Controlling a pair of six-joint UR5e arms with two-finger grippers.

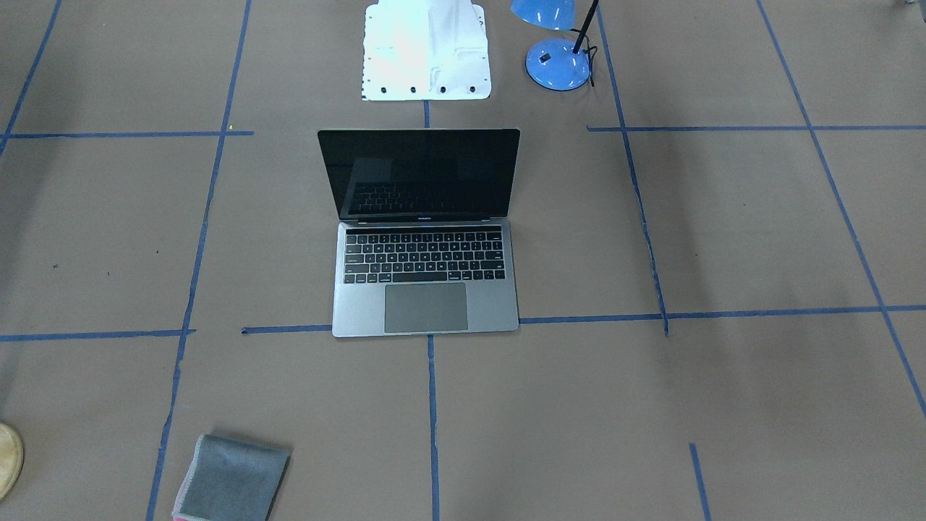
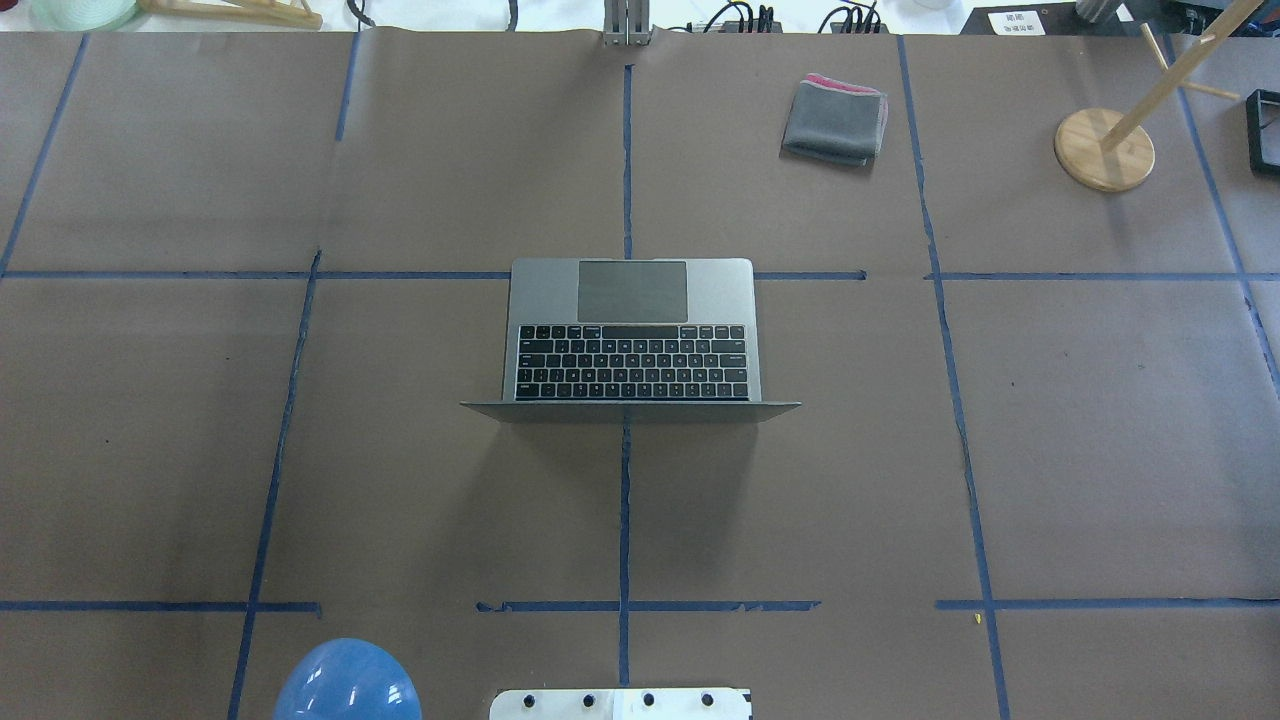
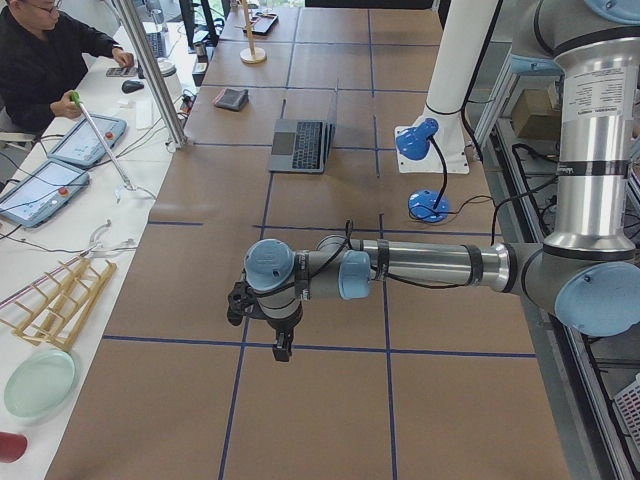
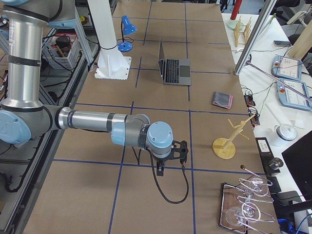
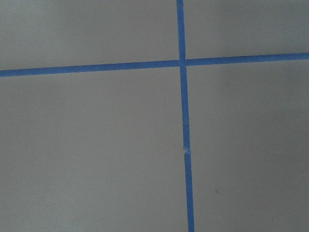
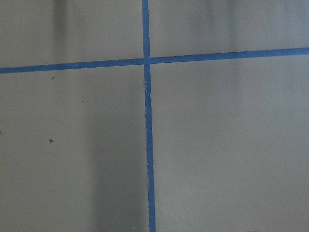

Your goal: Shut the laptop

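Now, start from the brown paper-covered desk with its blue tape grid (image 2: 1100, 450); it carries everything here. The grey-and-blue left arm (image 3: 430, 262) reaches out low over the desk's end on the robot's left, and the matching right arm (image 4: 92, 121) does the same at the opposite end; neither shows in the overhead view. Between them, on the desk's middle tape line, stands the slim space-grey metal laptop with black keys (image 2: 632, 340); it is open, its black screen near upright, the back of its lid turned to the robot's base, its keyboard and trackpad lying on the operators' side. Its hinge, the long axis, runs across the desk from one arm's side to the other. The left claw (image 3: 283, 348) points down at bare paper, well apart from the laptop, which lies inward along the desk from it; the right claw (image 4: 171, 165) hangs likewise at its own end. You can see nothing held in either, but how far each is spread you cannot tell from these side views; each wrist view shows only paper and tape. Neither arm looks plainly nearer; I judge that whichever you pick must travel inward to the lid's top edge and press it away from the base, down onto the keys.
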